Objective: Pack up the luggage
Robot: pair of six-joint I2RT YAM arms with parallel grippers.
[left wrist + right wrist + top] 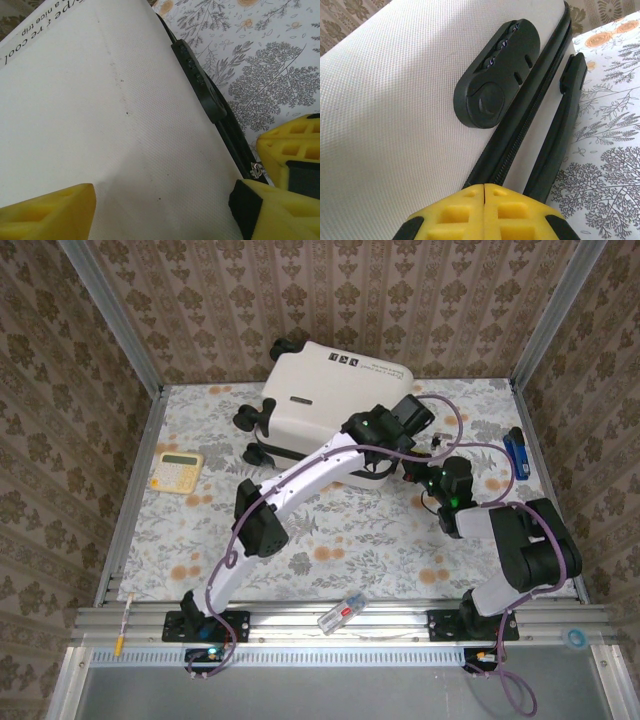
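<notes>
The luggage point(320, 390) lies shut on its side at the back of the table, a white hard shell with black wheels point(250, 418). My left gripper point(160, 220) hangs open over the white lid point(100, 100), its yellow fingers point(50, 215) spread wide with nothing between them. My right gripper point(484, 192) is shut, its tips pressed against the black zipper seam point(520, 130) just below the combination lock point(495, 75). A small metal zipper pull point(256, 170) shows right at the right gripper's fingers point(290, 150); whether it is pinched is hidden. The black side handle point(560, 130) runs beside the seam.
A yellow calculator point(177, 471) lies at the table's left. A blue object point(517, 453) sits by the right frame post. A clear item with a red part point(342, 612) rests on the front rail. Patterned walls close in the back and sides.
</notes>
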